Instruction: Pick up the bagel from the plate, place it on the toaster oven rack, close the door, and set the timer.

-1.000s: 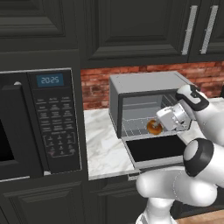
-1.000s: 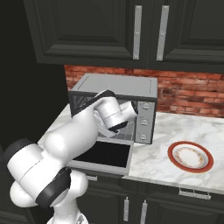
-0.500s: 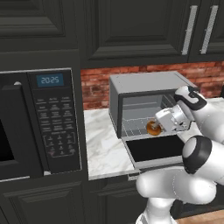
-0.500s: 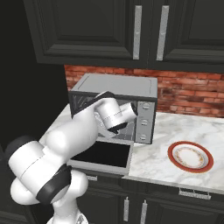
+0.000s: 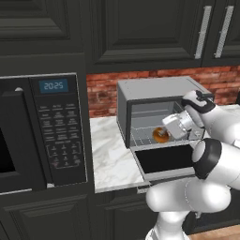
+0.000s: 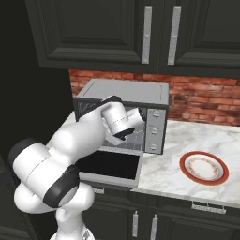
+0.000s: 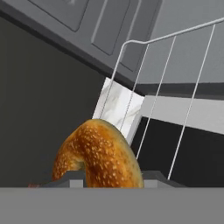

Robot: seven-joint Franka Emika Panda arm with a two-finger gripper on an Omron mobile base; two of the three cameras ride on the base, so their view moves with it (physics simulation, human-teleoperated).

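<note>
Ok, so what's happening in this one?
The arm has reached into the open toaster oven with the bagel gripped in its end effector, holding it at the wire rack. The oven door is folded down flat. The red-rimmed plate sits bare on the counter to the oven's right. The bagel has not been let go, and the door is not yet closed.
</note>
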